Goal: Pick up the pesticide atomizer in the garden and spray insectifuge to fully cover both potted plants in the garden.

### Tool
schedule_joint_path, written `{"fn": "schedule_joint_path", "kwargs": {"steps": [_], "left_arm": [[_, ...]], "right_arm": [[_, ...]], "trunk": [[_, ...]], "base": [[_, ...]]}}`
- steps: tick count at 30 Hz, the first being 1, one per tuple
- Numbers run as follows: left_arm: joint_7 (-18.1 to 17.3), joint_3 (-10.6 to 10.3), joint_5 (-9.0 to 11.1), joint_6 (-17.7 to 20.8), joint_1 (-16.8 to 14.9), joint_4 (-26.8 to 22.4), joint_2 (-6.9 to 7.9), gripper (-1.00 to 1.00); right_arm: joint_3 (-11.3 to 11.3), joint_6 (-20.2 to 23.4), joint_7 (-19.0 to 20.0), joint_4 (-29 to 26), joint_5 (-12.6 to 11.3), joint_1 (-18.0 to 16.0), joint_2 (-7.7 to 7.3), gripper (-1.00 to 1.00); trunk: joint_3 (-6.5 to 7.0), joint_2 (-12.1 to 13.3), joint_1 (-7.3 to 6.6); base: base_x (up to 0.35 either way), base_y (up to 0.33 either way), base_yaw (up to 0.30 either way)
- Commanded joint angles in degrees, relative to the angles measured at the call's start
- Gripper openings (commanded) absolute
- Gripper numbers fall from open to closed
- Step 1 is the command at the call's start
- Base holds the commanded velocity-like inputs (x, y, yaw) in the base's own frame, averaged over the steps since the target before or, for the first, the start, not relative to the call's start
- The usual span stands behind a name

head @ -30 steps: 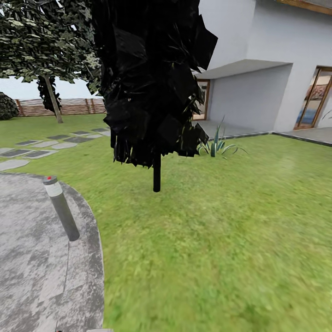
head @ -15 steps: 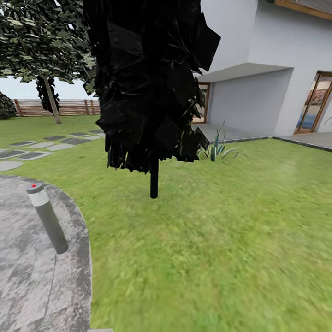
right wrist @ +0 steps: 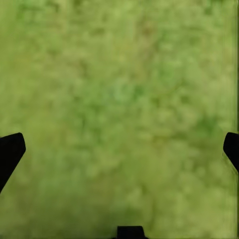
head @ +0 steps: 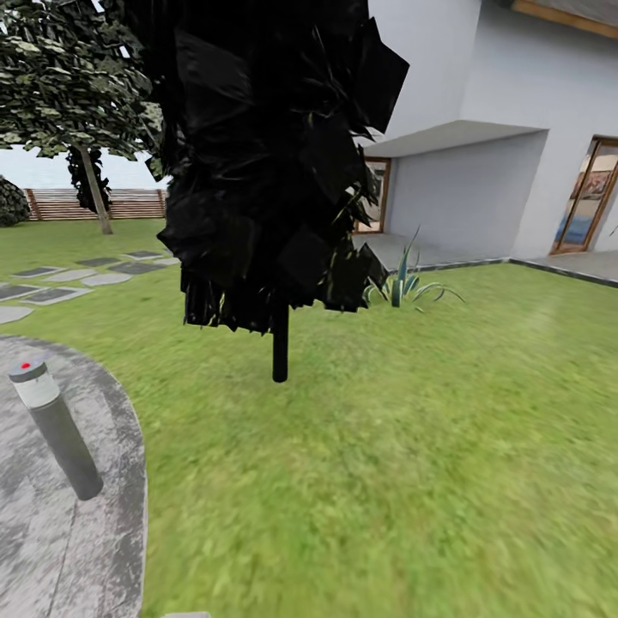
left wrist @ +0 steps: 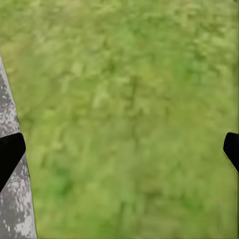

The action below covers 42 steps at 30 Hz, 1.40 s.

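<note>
In the head view, a lawn (head: pixel 412 481) fills most of the ground, with the edge of a grey paved patio (head: pixel 77 549) at the left. A grey lamp post (head: pixel 53 429) with a white band and red top stands on the patio near its rim. A dark-leaved tree (head: pixel 266 154) stands on the grass ahead, a spiky green plant (head: pixel 403 279) behind it near the white house (head: pixel 498 129). A wooden fence (head: pixel 103 203) closes the far left.

In the left wrist view, the left gripper (left wrist: pixel 119 149) has its fingertips spread wide apart with nothing between them, above grass beside the patio edge.

In the right wrist view, the right gripper (right wrist: pixel 119 149) is likewise spread and empty, over grass.

Task status: the pesticide atomizer and the potted plants are not located in these views. Judged from this, pickup and spraying are both outstanding; the robot appears to be in transit.
</note>
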Motion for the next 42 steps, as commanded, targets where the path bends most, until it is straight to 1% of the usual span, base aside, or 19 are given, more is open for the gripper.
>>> {"fn": "schedule_joint_path", "kwargs": {"steps": [1,33,37,42], "left_arm": [[0.0,0.1,0.0,0.0,0.0,-0.1,-0.03,1.0],[0.0,0.1,0.0,0.0,0.0,-0.1,-0.03,1.0],[0.0,0.1,0.1,0.0,0.0,-0.1,-0.03,1.0],[0.0,0.1,0.0,0.0,0.0,-0.1,-0.03,1.0]], "right_arm": [[0.0,0.0,0.0,0.0,-0.1,0.0,-0.01,1.0],[0.0,0.0,-0.1,0.0,0.0,0.0,-0.08,1.0],[0.0,0.0,0.0,0.0,0.0,0.0,-0.08,1.0],[0.0,0.0,0.0,-0.1,0.0,0.0,-0.09,1.0]], "trunk": [[-0.04,0.0,0.03],[-0.04,0.0,0.03],[-0.04,0.0,0.03],[-0.04,0.0,0.03]], "base": [[0.325,-0.145,0.099],[0.316,-0.18,0.245],[0.228,-0.165,0.256],[0.062,-0.047,0.256]]}}
